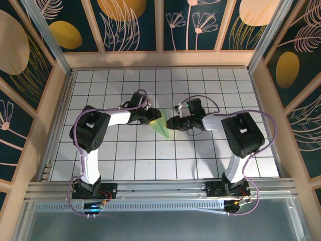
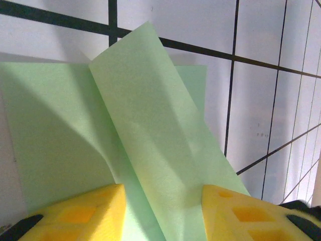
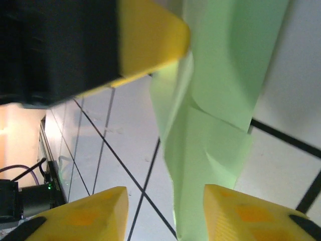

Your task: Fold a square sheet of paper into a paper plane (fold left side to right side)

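Note:
The pale-green sheet of paper (image 1: 162, 125) lies mid-table, folded into a narrow wedge whose point faces the near right. My left gripper (image 1: 150, 118) is at its left side and my right gripper (image 1: 173, 123) at its right. In the left wrist view the paper (image 2: 150, 125) has one long flap standing up, and it runs between the parted yellow fingers of the left gripper (image 2: 163, 193), which is open. In the right wrist view the creased paper (image 3: 215, 125) hangs beside the right-hand finger of the open right gripper (image 3: 165, 198). The left gripper's yellow fingertip (image 3: 150, 35) shows above it.
The white grid-tiled table (image 1: 125, 150) is ringed by a low wooden wall (image 1: 160, 59). A metal rail (image 1: 160, 188) runs along the near edge, where both arm bases are bolted. Purple cables loop along both arms.

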Robot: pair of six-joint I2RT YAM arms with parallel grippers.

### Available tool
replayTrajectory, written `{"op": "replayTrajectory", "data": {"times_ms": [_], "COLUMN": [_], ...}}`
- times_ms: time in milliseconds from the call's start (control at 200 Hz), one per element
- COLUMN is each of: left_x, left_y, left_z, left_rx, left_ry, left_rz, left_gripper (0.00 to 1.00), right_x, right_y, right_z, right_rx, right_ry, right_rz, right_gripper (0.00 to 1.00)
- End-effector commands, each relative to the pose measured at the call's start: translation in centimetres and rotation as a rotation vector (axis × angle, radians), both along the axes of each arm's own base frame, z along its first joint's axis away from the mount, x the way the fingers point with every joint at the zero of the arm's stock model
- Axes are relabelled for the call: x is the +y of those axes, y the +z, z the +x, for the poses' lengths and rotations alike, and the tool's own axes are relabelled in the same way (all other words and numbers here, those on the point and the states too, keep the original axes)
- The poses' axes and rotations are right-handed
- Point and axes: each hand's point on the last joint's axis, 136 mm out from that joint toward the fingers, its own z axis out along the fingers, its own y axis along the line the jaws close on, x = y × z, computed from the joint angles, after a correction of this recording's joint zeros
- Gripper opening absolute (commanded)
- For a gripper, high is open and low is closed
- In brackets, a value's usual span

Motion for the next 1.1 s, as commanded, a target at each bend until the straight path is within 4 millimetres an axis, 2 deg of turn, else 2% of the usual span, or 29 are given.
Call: {"op": "replayTrajectory", "data": {"times_ms": [0, 250, 520, 1096], "left_x": [1.5, 1.5, 1.5, 1.6], "left_y": [-3.1, -2.9, -3.0, -3.1], "left_z": [-0.9, -1.0, -1.0, -1.1], "left_rx": [0.061, 0.058, 0.059, 0.062], "left_ry": [0.015, 0.015, 0.016, 0.016], "left_rz": [0.097, 0.096, 0.096, 0.096], "left_gripper": [0.44, 0.44, 0.44, 0.44], "right_x": [-0.7, 0.9, 2.4, 1.2], "right_y": [1.6, 0.6, -0.8, -3.2], "right_z": [0.7, 2.1, 2.5, 3.1], "right_rx": [-0.026, -0.005, 0.011, 0.015], "right_ry": [-0.01, -0.008, 0.0, -0.043], "right_rz": [0.033, 0.015, 0.009, -0.102], "right_gripper": [0.46, 0.46, 0.43, 0.12]}}
